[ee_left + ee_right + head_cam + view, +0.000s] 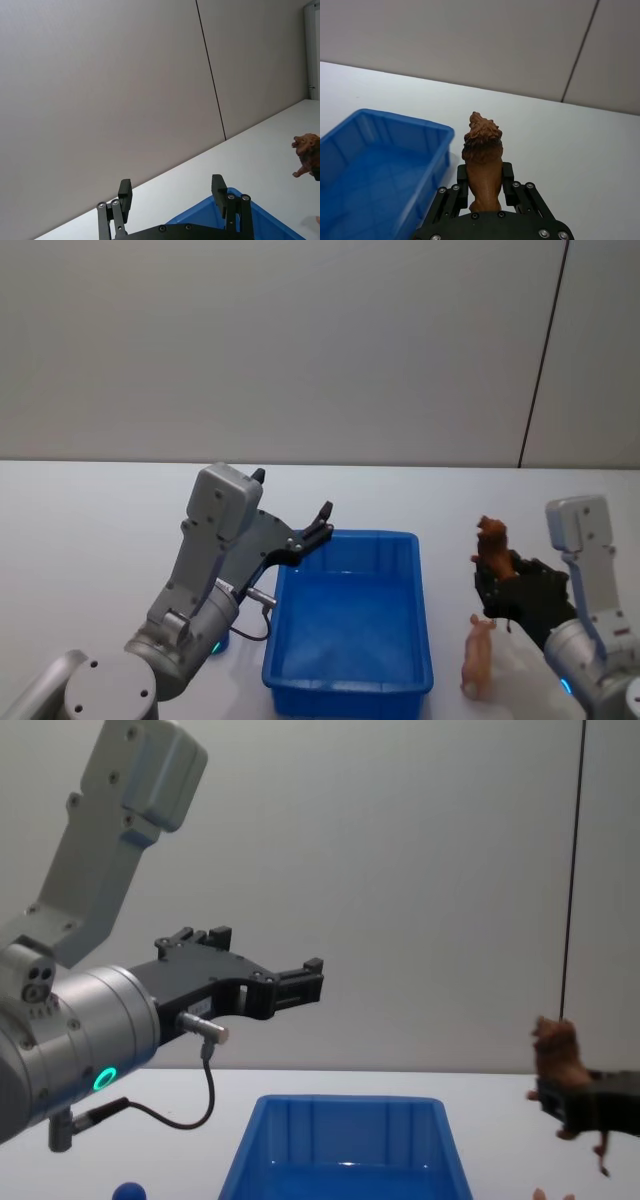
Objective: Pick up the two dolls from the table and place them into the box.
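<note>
The brown doll (492, 543), a maned four-legged animal, is held upright in the air to the right of the box, with my right gripper (497, 578) shut on its body. The right wrist view shows the brown doll (482, 162) clamped between the fingers of the right gripper (484, 181). A pale pink doll (478, 655) lies on the table (100, 520) just below it, close to the box's right wall. The blue box (350, 625) sits in the middle with nothing in it. My left gripper (315, 522) hovers open above the box's far left corner, and the left gripper (171, 192) holds nothing.
A small blue round thing (128, 1190) sits low on the table by my left arm. The white table stretches wide to the left and behind the box. A grey wall with a dark vertical seam (540, 360) stands at the back.
</note>
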Robot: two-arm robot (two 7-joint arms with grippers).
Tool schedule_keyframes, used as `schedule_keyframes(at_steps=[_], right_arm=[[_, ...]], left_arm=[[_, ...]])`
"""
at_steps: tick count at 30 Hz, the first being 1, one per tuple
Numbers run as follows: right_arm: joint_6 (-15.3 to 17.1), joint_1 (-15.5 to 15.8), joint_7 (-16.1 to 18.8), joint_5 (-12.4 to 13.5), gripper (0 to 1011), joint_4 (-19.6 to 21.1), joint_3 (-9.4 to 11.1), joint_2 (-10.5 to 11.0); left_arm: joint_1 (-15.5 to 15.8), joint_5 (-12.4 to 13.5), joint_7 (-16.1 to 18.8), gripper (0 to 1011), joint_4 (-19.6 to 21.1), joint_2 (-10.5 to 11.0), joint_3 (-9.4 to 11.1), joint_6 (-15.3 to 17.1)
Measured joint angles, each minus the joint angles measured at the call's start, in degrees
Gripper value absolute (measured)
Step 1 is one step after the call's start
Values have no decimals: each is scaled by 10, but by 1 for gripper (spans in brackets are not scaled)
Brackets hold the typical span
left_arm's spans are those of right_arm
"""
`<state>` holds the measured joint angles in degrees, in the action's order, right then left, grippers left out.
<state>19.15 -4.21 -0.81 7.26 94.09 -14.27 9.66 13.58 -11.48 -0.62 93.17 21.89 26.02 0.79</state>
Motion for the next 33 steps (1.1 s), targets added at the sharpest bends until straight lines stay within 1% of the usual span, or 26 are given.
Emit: schedule_keyframes(at_steps=[3, 4, 12, 16, 19, 23, 24, 27, 28, 29, 30, 31, 32, 33], right_arm=[[-5, -8, 24, -5, 383, -6, -3, -3], [-5, -8, 24, -5, 383, -6, -3, -3], [-21, -37, 96, -17, 383, -36, -16, -18], [-27, -47, 120, -21, 382, -50, -20, -24], [-35, -63, 151, -25, 383, -71, -27, -33], [-40, -77, 174, -29, 382, -93, -33, -42], [-44, -83, 186, -31, 382, -103, -35, -46], [-49, -97, 203, -34, 383, -127, -41, -54], [-51, -103, 210, -37, 396, -137, -43, -58], [-51, -103, 210, -37, 396, -137, -43, -58], [-52, -109, 216, -38, 444, -147, -45, -62], [-52, -111, 219, -40, 465, -152, -46, -63], [-53, -113, 220, -40, 521, -156, -47, -64], [-53, -118, 223, -42, 545, -164, -49, -67]], left_arm=[[0, 0, 0, 1001, 0, 0, 0, 0], [0, 0, 0, 1001, 0, 0, 0, 0], [0, 0, 0, 1002, 0, 0, 0, 0], [0, 0, 0, 1001, 0, 0, 0, 0], [0, 0, 0, 1002, 0, 0, 0, 0], [0, 0, 0, 1001, 0, 0, 0, 0], [0, 0, 0, 1001, 0, 0, 0, 0], [0, 0, 0, 1001, 0, 0, 0, 0], [0, 0, 0, 1001, 0, 0, 0, 0], [0, 0, 0, 1001, 0, 0, 0, 0], [0, 0, 0, 1001, 0, 0, 0, 0], [0, 0, 0, 1001, 0, 0, 0, 0], [0, 0, 0, 1001, 0, 0, 0, 0], [0, 0, 0, 1001, 0, 0, 0, 0]])
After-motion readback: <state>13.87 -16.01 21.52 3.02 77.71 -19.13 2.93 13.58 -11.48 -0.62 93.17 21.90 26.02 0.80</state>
